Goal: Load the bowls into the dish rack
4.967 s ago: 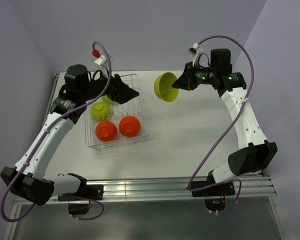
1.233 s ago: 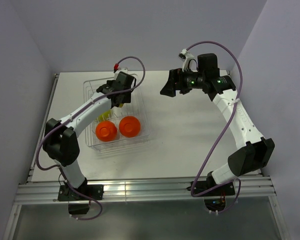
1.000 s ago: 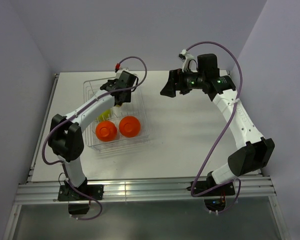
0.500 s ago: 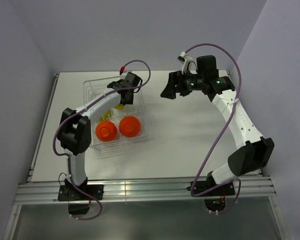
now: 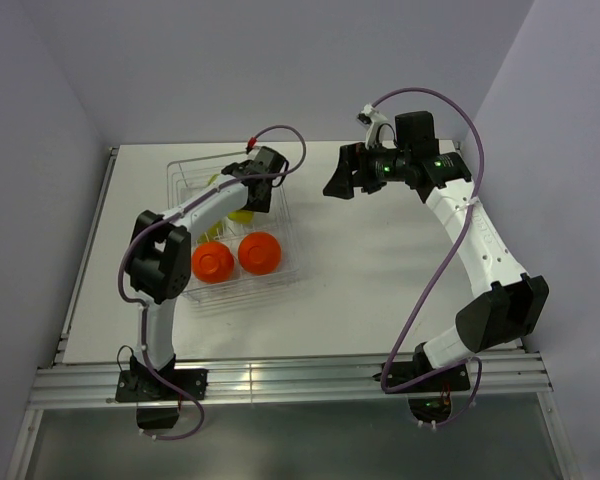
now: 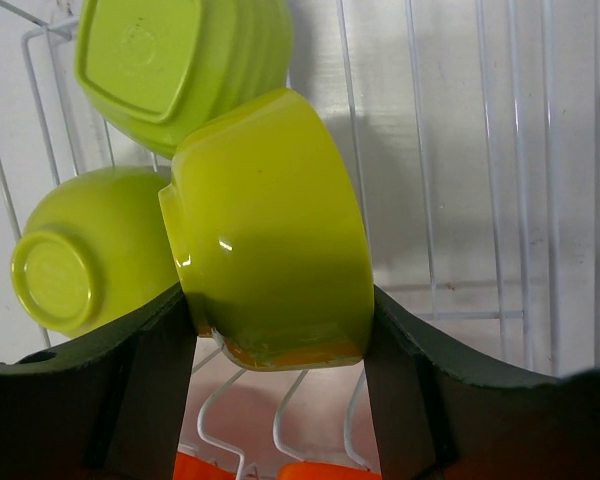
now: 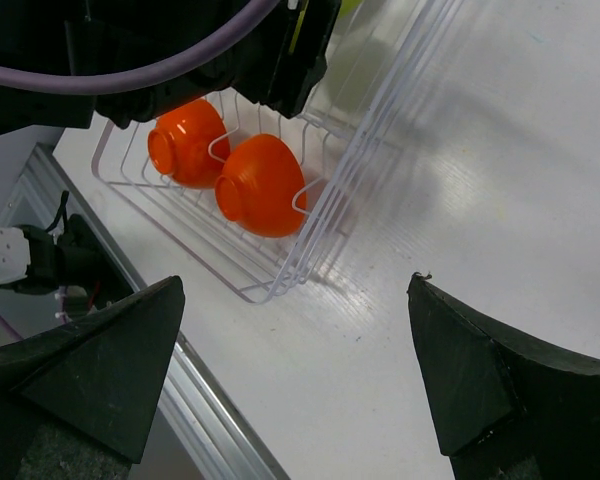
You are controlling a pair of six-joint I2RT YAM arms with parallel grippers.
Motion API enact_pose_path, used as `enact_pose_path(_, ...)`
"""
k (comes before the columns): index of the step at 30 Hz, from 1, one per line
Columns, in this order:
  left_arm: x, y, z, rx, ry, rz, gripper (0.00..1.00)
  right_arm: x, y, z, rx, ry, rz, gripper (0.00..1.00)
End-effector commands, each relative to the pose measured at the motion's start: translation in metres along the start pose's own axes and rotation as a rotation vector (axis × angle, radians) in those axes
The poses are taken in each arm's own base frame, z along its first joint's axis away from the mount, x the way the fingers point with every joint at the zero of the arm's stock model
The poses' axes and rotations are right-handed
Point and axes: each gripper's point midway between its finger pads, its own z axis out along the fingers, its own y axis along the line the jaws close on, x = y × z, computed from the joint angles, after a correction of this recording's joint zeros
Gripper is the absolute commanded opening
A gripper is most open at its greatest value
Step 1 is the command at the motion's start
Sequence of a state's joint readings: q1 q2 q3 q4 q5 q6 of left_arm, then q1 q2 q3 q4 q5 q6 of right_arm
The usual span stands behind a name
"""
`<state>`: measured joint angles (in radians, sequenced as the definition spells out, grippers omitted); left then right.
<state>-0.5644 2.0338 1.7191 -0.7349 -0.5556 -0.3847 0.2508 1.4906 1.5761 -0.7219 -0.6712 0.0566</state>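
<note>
- The left gripper (image 6: 275,300) is clamped on a glossy lime green plastic bowl (image 6: 270,220). One dark finger (image 6: 150,390) presses each flank of the bowl, so the jaws stand only as far apart as the bowl is wide.
- The held bowl is seen side-on and hangs just above the floor wires of the silvery wire dish rack (image 6: 480,180), inside its far end.
- Just beyond the left fingertip a round lime green bowl (image 6: 80,250) lies in the rack with its base facing the wrist camera. It is close against the held bowl, but whether they touch cannot be told.
- Further ahead of the gripper, a lime green bowl with a squarish base (image 6: 170,60) lies in the rack, base also towards the camera.
- The right gripper (image 7: 296,280) is spread wide, with nothing between its jaws, above the white table (image 7: 460,200).
- Ahead and to the left of the right gripper, one orange-red round plastic bowl (image 7: 263,185) sits upside down in the near end of the rack. A second orange-red bowl (image 7: 185,140) sits just beyond it.
</note>
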Motion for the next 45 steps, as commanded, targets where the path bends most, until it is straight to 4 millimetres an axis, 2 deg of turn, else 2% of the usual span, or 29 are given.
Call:
enact_pose_path(1,-0.016,-0.004,-0.007,0.024,-0.027,-0.002,0.06,-0.002,0.005,-0.009,-0.009,-0.014,-0.026,1.0)
enact_pose_path(5,-0.017,-0.011,-0.007,0.053,-0.022,0.0,0.08,-0.004,0.005,-0.009,-0.012,-0.015,-0.026,1.0)
enact_pose_path(11,-0.018,-0.019,-0.01,0.101,-0.013,0.012,0.16,-0.005,0.006,-0.007,-0.023,-0.011,-0.019,1.0)
enact_pose_path(14,-0.017,-0.021,-0.01,0.117,-0.005,0.014,0.26,-0.006,0.006,-0.007,-0.023,-0.01,-0.017,1.0)
enact_pose_path(18,-0.015,-0.025,-0.011,0.141,0.002,0.026,0.51,-0.006,0.006,-0.006,-0.024,-0.006,-0.015,1.0)
enact_pose_path(25,-0.019,-0.033,-0.02,0.208,-0.002,0.009,0.64,-0.006,0.006,-0.006,-0.025,-0.003,-0.013,1.0)
enact_pose_path(33,-0.022,-0.044,-0.029,0.284,0.001,0.0,0.73,-0.006,0.006,-0.007,-0.021,-0.005,-0.014,1.0)
enact_pose_path(34,-0.023,-0.044,-0.029,0.285,-0.002,0.001,0.82,-0.006,0.005,-0.007,-0.018,-0.007,-0.014,1.0)
enact_pose_path(40,-0.025,-0.044,-0.031,0.291,-0.008,0.005,0.85,-0.003,0.004,-0.005,-0.02,0.001,-0.008,1.0)
enact_pose_path(45,-0.04,-0.046,-0.049,0.352,-0.061,-0.009,0.86,-0.005,0.005,-0.007,-0.019,-0.005,-0.014,1.0)
